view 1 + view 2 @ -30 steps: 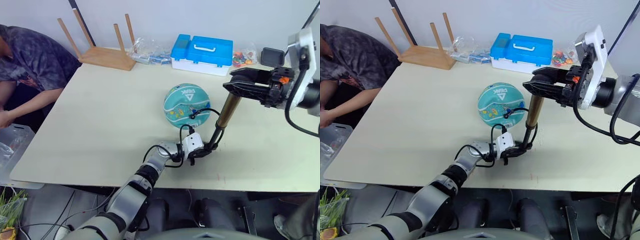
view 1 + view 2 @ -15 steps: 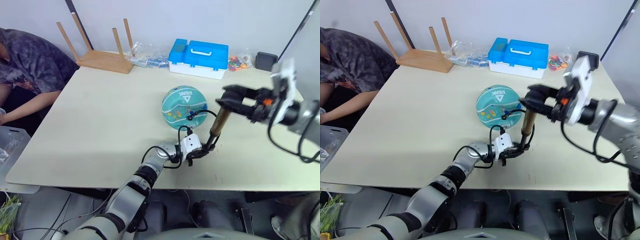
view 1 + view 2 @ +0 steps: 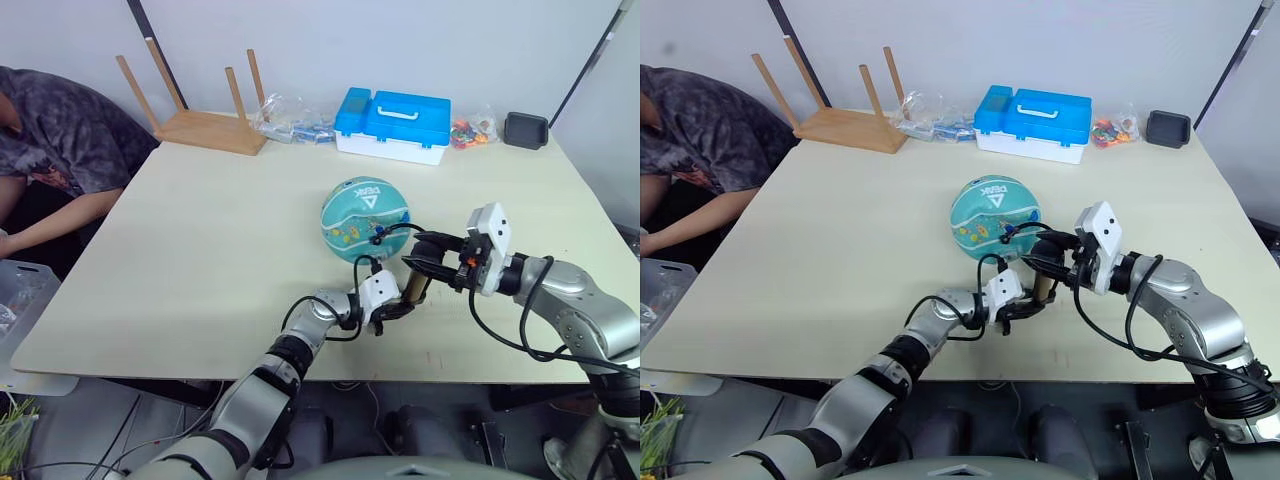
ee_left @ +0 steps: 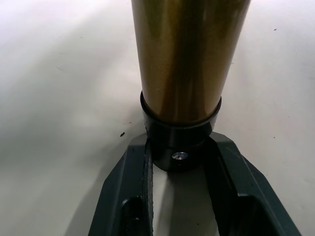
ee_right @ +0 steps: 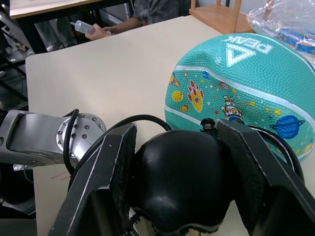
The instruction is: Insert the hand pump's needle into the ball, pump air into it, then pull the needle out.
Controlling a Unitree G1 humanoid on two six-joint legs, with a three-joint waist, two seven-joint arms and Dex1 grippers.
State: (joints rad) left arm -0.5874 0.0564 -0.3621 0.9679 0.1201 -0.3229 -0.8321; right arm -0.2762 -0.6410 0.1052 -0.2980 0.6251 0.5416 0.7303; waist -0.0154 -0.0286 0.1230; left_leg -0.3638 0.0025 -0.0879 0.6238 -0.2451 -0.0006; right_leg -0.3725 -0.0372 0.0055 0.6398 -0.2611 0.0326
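Clamping the hand pump (image 4: 183, 73) base between left gripper (image 4: 179, 162) fingers.

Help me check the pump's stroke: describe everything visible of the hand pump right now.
The hand pump stands roughly upright on the table, just in front of the ball. Its glossy bronze-gold cylinder ends in a black base cap, clamped by the left gripper. The right gripper grips the rounded black handle, pushed low. A thin black hose loops to the ball.

Lab, work table (image 3: 200, 240), blue toolbox (image 3: 400, 122)
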